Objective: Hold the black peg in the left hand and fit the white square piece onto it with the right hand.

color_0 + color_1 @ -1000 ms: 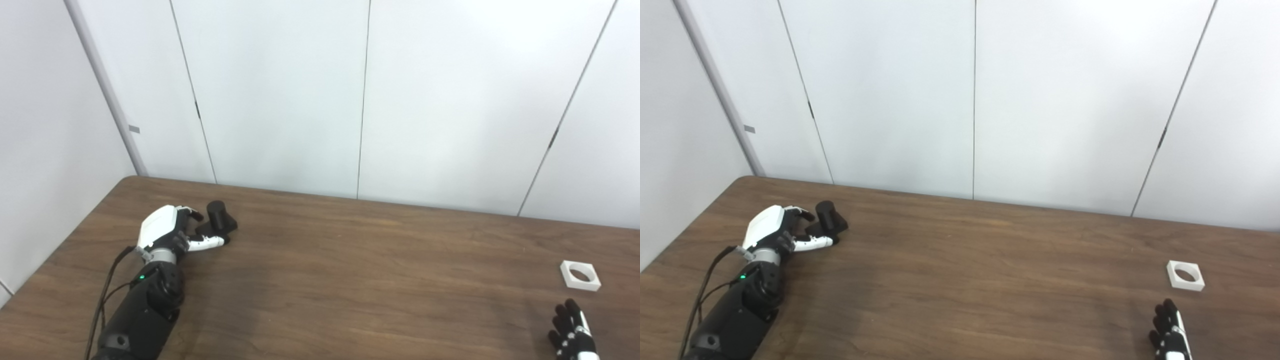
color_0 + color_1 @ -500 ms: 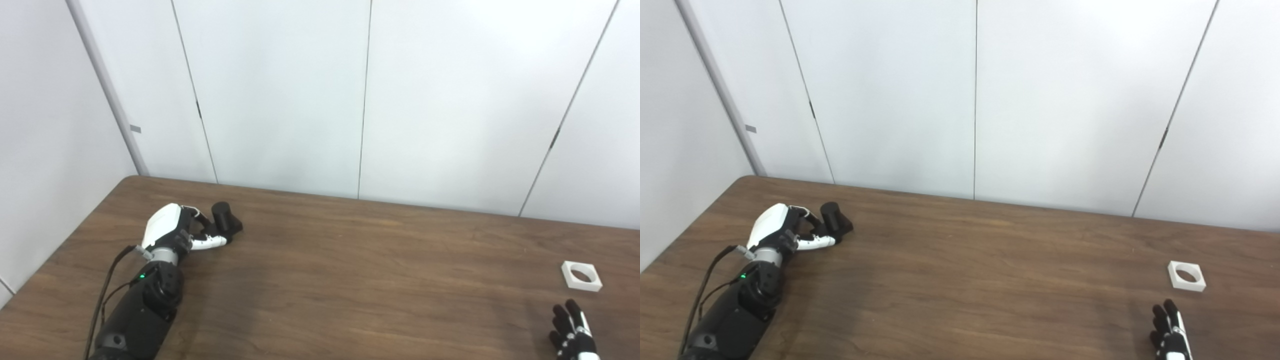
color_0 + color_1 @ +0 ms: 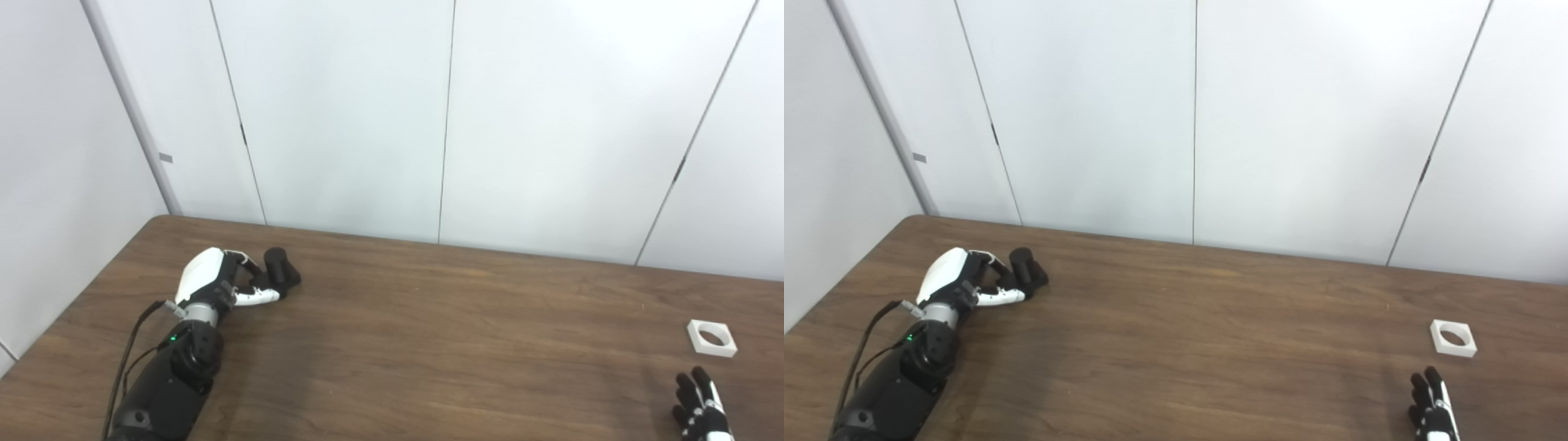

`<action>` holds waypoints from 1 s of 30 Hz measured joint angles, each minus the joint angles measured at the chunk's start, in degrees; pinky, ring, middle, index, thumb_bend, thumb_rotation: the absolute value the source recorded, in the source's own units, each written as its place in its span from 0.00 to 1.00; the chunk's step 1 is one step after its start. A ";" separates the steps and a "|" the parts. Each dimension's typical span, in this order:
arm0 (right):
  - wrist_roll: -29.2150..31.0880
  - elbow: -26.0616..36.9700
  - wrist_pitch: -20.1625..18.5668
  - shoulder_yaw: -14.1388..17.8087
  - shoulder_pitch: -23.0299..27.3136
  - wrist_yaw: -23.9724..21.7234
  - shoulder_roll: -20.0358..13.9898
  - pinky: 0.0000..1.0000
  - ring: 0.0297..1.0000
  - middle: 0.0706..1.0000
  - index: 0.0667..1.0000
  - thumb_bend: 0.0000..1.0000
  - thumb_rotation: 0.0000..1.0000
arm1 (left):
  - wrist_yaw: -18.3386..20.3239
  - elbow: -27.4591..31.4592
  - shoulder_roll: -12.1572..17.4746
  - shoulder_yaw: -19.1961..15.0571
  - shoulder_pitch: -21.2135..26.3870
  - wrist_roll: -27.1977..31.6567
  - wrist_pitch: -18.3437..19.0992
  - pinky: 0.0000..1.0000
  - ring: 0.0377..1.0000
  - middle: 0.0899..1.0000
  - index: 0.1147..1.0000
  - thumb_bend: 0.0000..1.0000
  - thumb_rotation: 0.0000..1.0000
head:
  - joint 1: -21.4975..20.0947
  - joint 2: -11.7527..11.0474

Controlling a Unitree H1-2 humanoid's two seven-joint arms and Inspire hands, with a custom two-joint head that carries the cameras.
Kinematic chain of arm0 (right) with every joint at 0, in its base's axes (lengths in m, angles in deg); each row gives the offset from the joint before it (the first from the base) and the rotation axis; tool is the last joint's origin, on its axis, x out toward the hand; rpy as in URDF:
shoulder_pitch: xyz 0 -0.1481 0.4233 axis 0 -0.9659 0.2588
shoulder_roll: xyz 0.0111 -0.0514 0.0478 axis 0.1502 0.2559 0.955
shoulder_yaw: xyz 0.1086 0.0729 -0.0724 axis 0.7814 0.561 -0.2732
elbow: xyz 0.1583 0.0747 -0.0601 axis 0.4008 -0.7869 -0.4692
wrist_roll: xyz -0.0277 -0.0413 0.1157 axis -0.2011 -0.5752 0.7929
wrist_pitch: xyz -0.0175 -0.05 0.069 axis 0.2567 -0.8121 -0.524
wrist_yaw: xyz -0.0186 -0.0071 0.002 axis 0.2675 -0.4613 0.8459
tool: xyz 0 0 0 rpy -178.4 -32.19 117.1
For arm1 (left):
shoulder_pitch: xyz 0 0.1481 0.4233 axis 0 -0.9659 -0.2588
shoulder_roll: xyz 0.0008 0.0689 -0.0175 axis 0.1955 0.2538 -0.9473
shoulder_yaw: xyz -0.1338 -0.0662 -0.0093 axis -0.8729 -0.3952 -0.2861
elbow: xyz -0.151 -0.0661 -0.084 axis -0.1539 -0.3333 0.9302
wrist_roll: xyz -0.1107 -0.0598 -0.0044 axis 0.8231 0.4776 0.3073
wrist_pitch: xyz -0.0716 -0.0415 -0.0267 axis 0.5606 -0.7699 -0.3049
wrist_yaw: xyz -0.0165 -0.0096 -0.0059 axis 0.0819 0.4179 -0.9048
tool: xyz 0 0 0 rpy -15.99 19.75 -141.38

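Note:
The black peg (image 3: 280, 271), a short cylinder on a square base, stands on the brown table (image 3: 441, 331) at the far left. My left hand (image 3: 211, 283) lies beside it. Its curled fingers touch the peg's left side and the white thumb stretches along the front of the base. The peg still rests on the table, and a firm hold cannot be made out. The white square piece (image 3: 1453, 338) with a round hole lies flat near the right edge. My right hand (image 3: 1432, 409) shows only its fingers at the bottom right, spread and empty, a short way in front of the piece.
White wall panels (image 3: 441, 122) rise straight behind the table's far edge. The table's left edge runs close to my left arm (image 3: 165, 386), which trails a black cable.
The left hand has slid a little right and curled its fingers in against the peg, which has shifted slightly right with it. The right hand and the white piece have stayed put.

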 measured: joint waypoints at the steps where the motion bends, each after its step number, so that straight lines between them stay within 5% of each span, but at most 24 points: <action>1: -0.04 0.00 -0.01 -0.01 0.01 0.00 0.01 1.00 1.00 0.96 1.00 0.44 1.00 | 0.49 0.91 -0.04 -0.02 -0.31 0.19 0.11 1.00 0.89 0.76 0.42 0.52 0.05 | -0.09 0.09; 22: -1.10 -0.07 -0.12 -0.79 0.38 1.22 0.11 1.00 0.99 0.95 1.00 0.45 1.00 | 9.77 25.92 -0.10 5.23 -11.20 -4.15 -1.35 1.00 0.86 0.74 0.42 0.52 0.05 | -2.37 1.50; 30: -0.80 -0.02 -0.45 -1.07 0.49 1.63 0.12 0.98 0.97 0.93 1.00 0.45 1.00 | 13.17 32.69 -0.97 8.17 -15.69 -6.30 -3.24 1.00 0.90 0.79 0.42 0.52 0.05 | -4.48 4.22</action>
